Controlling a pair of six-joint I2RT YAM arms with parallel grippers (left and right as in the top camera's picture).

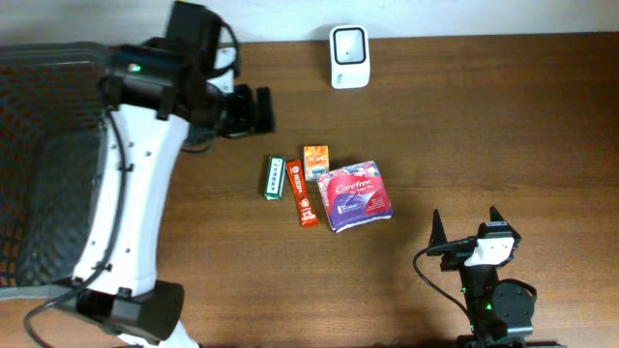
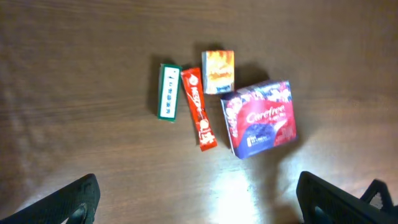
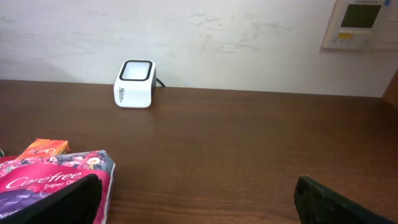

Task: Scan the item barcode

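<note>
1. Big brown table point(image 1: 484, 116), with a dark mesh basket point(image 1: 39, 145) sitting at its left edge.
2. The left gripper point(image 1: 259, 109) hangs above the table up and to the left of the items. Its jaws are spread wide with nothing between them.
3. Same deal for the right gripper point(image 1: 465, 220): splayed fully apart, empty, parked low near the front edge and well apart from everything.
4. The purple Carefree pack point(image 1: 356, 195) lies flat mid-table and is the biggest item.
5. The white scanner point(image 1: 347, 56) stands at the far edge, well clear of the pile.
6. Just beside the pack are the red sachet point(image 1: 303, 192), green pack point(image 1: 276, 178) and orange box point(image 1: 316, 159).
7. My read is that nothing's picked yet, so we're at the grab step. Next up is to drop onto one item, pinch it, then turn its barcode toward the scanner window. I can't tell which item is the target.
</note>
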